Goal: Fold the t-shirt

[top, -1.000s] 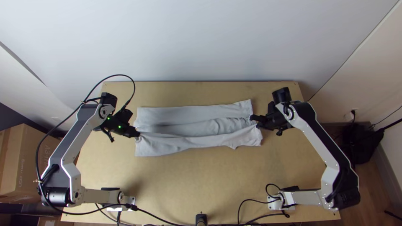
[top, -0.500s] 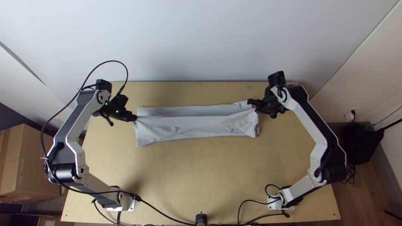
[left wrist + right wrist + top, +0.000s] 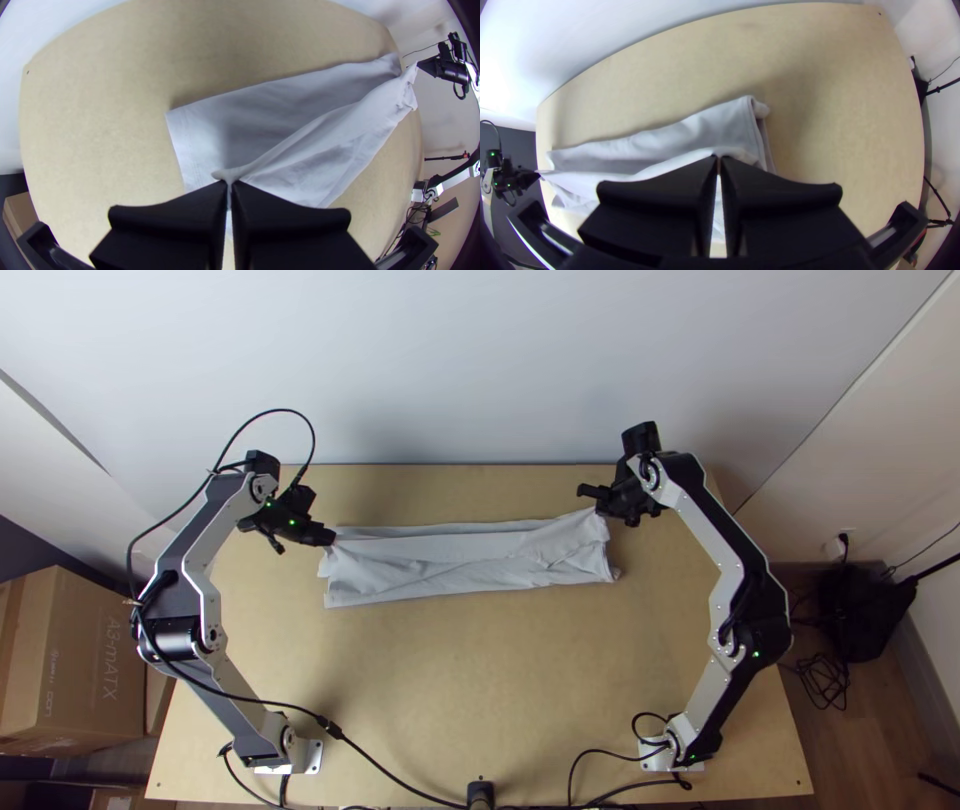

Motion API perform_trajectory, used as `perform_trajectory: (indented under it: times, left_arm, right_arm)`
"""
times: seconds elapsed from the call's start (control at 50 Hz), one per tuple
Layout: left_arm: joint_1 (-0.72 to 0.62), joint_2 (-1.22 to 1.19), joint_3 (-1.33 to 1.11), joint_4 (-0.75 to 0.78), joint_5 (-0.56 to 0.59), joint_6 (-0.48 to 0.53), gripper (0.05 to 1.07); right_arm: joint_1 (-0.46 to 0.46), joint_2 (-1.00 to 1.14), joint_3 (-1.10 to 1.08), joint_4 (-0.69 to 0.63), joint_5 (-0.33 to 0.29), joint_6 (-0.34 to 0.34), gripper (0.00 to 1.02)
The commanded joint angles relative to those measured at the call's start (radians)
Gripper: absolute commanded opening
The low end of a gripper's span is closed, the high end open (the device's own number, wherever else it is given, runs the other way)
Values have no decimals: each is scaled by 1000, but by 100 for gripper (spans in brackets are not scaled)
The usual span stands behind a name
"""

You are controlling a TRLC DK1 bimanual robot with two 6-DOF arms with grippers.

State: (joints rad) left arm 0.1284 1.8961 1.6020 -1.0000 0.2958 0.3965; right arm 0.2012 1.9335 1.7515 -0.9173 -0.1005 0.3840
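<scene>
The pale grey t-shirt (image 3: 450, 562) lies as a long narrow folded strip across the table, its upper layer lifted at both ends. At its left end in the top view is my left gripper (image 3: 332, 537); my right gripper (image 3: 596, 506) is at the right end, by the far corner. In the left wrist view, my left gripper (image 3: 229, 184) is shut on a pinched edge of the shirt (image 3: 295, 115), with a raised fold running off from it. My right gripper (image 3: 719, 161) is likewise shut on the cloth's edge (image 3: 680, 137) in the right wrist view.
The light wooden table (image 3: 480, 670) has bare surface in front of the shirt and a narrower strip behind it, before the white wall. A black cable (image 3: 400, 778) crosses the near left part. Cardboard boxes (image 3: 75, 660) stand on the floor at the left.
Both grippers have moved toward the table's far edge, carrying the shirt's near edge over, so the strip is narrower. The right gripper has also shifted slightly left.
</scene>
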Motion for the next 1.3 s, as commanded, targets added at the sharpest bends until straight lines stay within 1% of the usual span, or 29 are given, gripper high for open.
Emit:
perform_trajectory:
  times: [0.0,0.02,0.04,0.06,0.12,0.16,0.26,0.36,0.38,0.42,0.48,0.56,0.62,0.72,0.76,0.84,0.86,0.9,0.98,1.06,1.22,1.28]
  left_arm:
    - [5,31,26,-9,5,19,104]
    - [5,32,27,-6,5,18,103]
    - [7,32,30,1,6,15,103]
    - [8,31,36,8,11,7,103]
    - [28,23,58,11,59,-13,103]
    - [51,14,68,9,105,-27,103]
    - [108,-22,70,-11,203,-39,103]
    - [163,-37,58,-46,275,-31,103]
    - [174,-37,55,-54,284,-28,103]
    - [195,-37,47,-65,307,-22,103]
    - [226,-32,27,-68,332,-15,103]
    - [258,-17,1,-69,367,-5,103]
    - [280,-12,-33,-72,419,25,103]
    - [297,9,-79,-71,474,42,103]
    - [300,29,-88,-72,490,42,103]
    - [301,64,-113,-77,534,48,103]
    - [300,72,-123,-75,548,56,103]
    - [298,84,-140,-74,575,68,103]
    - [286,103,-159,-46,582,65,103]
    - [277,121,-171,20,579,16,103]
    - [264,143,-177,80,563,-30,103]
    - [252,147,-188,124,525,-62,103]
  right_arm:
    - [7,42,46,41,22,-2,79]
    - [7,41,46,55,30,3,92]
    - [7,35,45,83,47,10,100]
    - [7,22,36,120,71,21,99]
    - [4,-27,2,212,145,36,99]
    - [1,-67,-10,239,177,49,99]
    - [-29,-160,-38,252,177,92,99]
    - [-63,-237,-72,253,166,92,99]
    - [-72,-245,-73,253,150,90,99]
    - [-95,-257,-75,247,88,90,99]
    - [-123,-257,-46,186,4,90,99]
    - [-158,-245,17,81,-142,98,99]
    - [-172,-237,62,0,-285,105,99]
    - [-181,-235,92,-95,-481,95,99]
    - [-181,-242,91,-115,-538,73,99]
    - [-187,-245,108,-135,-645,66,99]
    - [-190,-245,112,-138,-663,66,99]
    - [-194,-245,128,-146,-679,67,99]
    - [-197,-245,148,-163,-708,67,99]
    - [-197,-245,171,-181,-726,67,99]
    - [-189,-242,201,-189,-729,67,99]
    - [-186,-238,220,-195,-731,69,99]
